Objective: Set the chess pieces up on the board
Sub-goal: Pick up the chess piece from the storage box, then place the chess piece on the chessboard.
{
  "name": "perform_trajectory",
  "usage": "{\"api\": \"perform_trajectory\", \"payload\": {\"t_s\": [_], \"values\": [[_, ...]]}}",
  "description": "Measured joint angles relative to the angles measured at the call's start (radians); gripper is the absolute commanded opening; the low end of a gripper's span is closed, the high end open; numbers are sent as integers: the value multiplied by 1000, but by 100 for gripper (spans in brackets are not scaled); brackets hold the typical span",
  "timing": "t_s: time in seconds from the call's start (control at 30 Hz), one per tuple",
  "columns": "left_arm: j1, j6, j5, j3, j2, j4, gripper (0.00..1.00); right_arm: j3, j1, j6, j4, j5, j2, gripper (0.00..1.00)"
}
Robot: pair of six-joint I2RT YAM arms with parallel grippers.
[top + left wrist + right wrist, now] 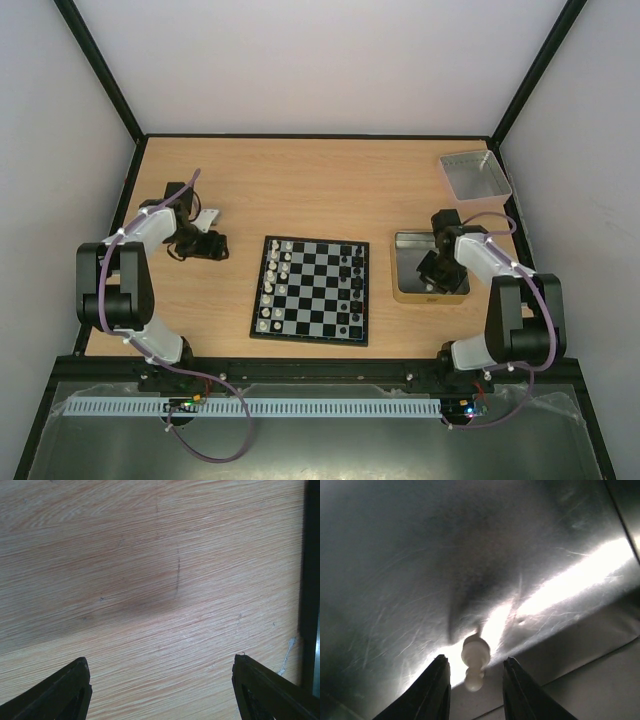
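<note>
Left gripper point(205, 245) sat low over bare table point(330, 180), well left of the board. In the left wrist view its jaws were spread wide with nothing between them, only wood grain.

The board point(315, 290) lay mid-table. White chess pieces point(270, 290) filled its left columns and black ones point(352, 290) stood along the right. I couldn't tell from the top view whether every square was correct.

Right gripper point(432, 268) was down inside the tan-rimmed tin point(405, 292), just right of the board. The right wrist view showed one white piece point(475, 652), pawn-like, on the shiny tin floor. The right gripper point(474, 672) straddled it, jaws parted, with a gap showing on each side. Not clamped yet, by my read.

My handling call:
- The piece looked tiny, light, hard plastic, smooth and rounded.
- It would likely skid on the metal or squirt out of an off-centre pinch.
- I'd centre the jaws on the narrow waist under the head and close gently.

Silvery tray point(475, 173) sat far right at the back. I couldn't see anything in it.
</note>
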Motion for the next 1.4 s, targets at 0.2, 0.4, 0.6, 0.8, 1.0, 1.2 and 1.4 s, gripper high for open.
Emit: {"api": "perform_trajectory", "payload": {"t_s": [0.2,0.4,0.6,0.8,1.0,1.2,1.4], "values": [[0,0,4,0,0,-2,77,-11,-32,-5,32,-5,28,8],[0,0,6,0,0,-2,77,-10,-34,-10,48,-6,32,2],[0,0,8,0,-1,-2,77,5,-32,-12,43,-6,24,2],[0,0,9,0,-10,-2,77,60,95,8,-16,39,-54,2],[0,0,9,0,-21,-4,77,283,408,42,-117,108,-56,2],[0,0,8,0,-48,-4,77,496,772,68,-198,116,50,3],[0,-1,0,0,-76,-3,77,679,987,55,-256,85,265,3]]}}
